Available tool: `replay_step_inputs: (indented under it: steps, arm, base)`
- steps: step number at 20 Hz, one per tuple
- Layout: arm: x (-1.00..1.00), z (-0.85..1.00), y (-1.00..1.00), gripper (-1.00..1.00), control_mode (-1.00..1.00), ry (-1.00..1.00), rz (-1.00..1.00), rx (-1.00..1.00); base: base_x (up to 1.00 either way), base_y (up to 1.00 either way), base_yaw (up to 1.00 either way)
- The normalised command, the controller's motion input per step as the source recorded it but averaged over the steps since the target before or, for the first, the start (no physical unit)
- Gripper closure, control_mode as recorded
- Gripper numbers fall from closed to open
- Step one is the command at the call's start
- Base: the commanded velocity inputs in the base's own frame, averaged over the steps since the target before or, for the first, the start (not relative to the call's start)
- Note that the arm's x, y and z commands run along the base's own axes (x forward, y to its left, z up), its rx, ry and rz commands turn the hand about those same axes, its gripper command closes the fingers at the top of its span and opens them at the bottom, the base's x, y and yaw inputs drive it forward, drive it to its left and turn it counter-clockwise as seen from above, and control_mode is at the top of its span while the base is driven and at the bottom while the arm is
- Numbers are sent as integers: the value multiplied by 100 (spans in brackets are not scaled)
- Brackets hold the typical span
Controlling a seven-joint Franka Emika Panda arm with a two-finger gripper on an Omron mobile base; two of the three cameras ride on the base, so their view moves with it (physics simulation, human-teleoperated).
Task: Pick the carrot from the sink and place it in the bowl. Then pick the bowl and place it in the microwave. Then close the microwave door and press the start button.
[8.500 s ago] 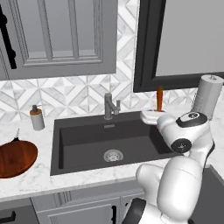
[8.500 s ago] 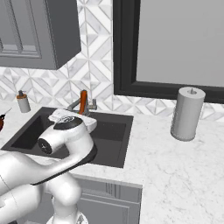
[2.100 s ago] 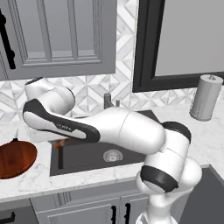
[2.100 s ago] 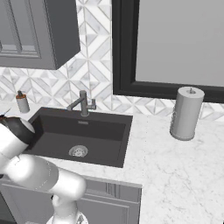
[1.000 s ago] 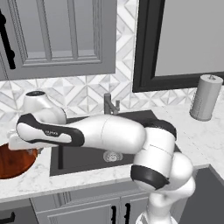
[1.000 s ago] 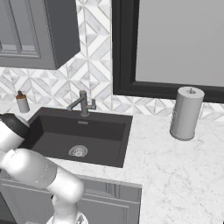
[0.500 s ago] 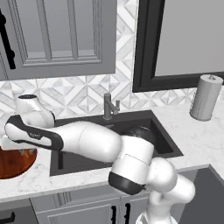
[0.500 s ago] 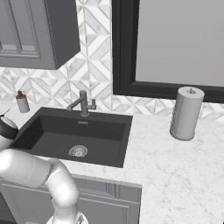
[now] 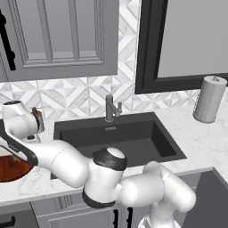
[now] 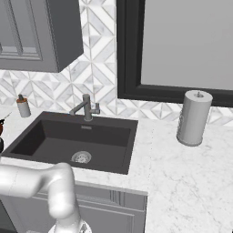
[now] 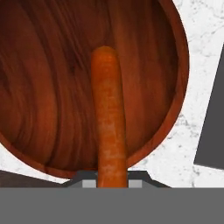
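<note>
Orange carrot, gripped in the tool, hangs over the bowl; next: release it inside.

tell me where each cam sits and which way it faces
Left base view: behind the arm, to its left, looking forward and down at the sink, faucet and bowl; the white arm crosses the foreground.
Right base view: behind, to its right, facing the sink and towel roll; a white arm link at lower left.
Hand view: on the hand, looking along the carrot into the bowl.
Both base views share the sink, faucet and towel roll.
</note>
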Motion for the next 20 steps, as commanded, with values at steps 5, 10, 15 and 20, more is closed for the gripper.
replay_step_inputs:
  steps: [5, 10, 15, 20]
  arm:
    - [6, -37, 4, 100, -100, 0, 0, -1]
    - [0, -58, 0, 100, -100, 0, 1, 0]
    - [0, -51, 6, 100, -100, 0, 1, 0]
    - [0, -34, 21, -100, -100, 0, 0, -3]
  base:
    - [0, 0, 0]
    - [0, 0, 0]
    - [0, 0, 0]
    - [0, 0, 0]
